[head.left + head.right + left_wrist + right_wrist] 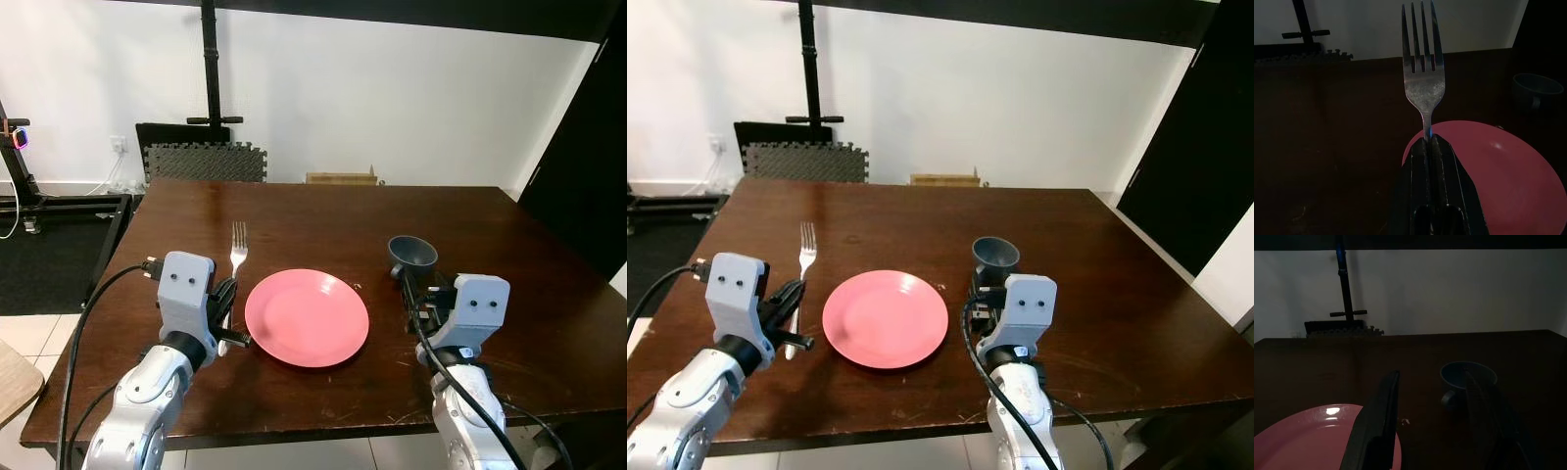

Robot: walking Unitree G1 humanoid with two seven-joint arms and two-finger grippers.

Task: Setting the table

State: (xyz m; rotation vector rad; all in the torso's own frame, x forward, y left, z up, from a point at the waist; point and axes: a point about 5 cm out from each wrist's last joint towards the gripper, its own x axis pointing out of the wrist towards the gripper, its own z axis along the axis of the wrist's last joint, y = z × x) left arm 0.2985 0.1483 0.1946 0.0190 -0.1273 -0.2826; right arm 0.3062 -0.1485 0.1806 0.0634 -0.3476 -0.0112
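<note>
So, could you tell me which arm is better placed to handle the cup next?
The right. The right gripper is open and empty just short of the dark cup, while the left gripper is shut on the fork beside the pink plate.

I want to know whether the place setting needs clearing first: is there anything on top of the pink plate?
The pink plate looks bare, its whole top in view. The fork is beside it, held by the left gripper; the cup stands apart.
</note>
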